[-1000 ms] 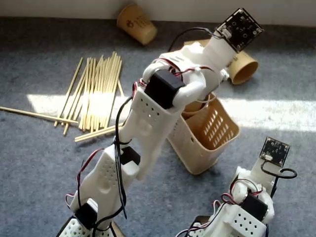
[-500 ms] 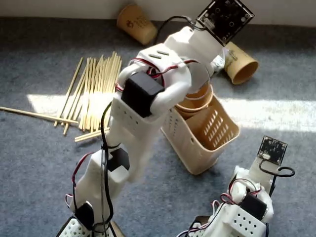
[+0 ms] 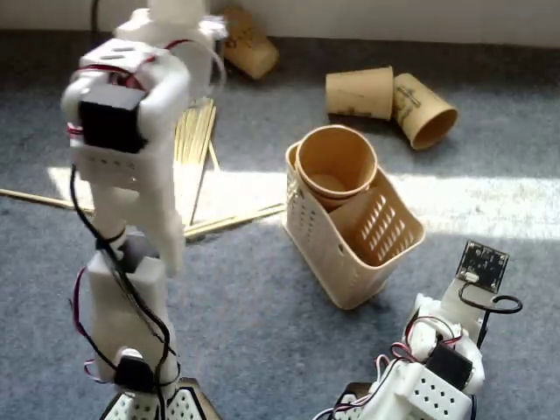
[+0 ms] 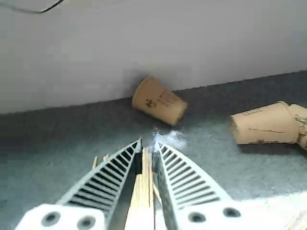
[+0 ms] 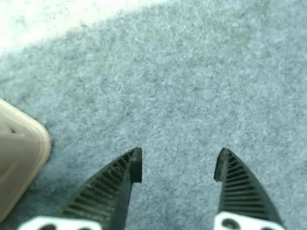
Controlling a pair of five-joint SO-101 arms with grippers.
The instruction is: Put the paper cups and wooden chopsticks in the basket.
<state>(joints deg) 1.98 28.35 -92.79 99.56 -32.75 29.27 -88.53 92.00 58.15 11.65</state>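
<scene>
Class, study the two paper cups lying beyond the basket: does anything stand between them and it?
Nothing visible does. Only bare carpet lies between the two lying cups and the basket, which already holds stacked cups.

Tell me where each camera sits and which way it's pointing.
High view: fixed above, looking down on the basket, cups and chopsticks; left arm and right arm show.
Left wrist view: on the raised left arm, facing the wall past the left gripper, toward the wall cup.
Right wrist view: on the right arm, facing down at carpet past the open right gripper, by a basket corner.
Shared: high and left wrist both show the wall cup; high and right wrist, the basket.
</scene>
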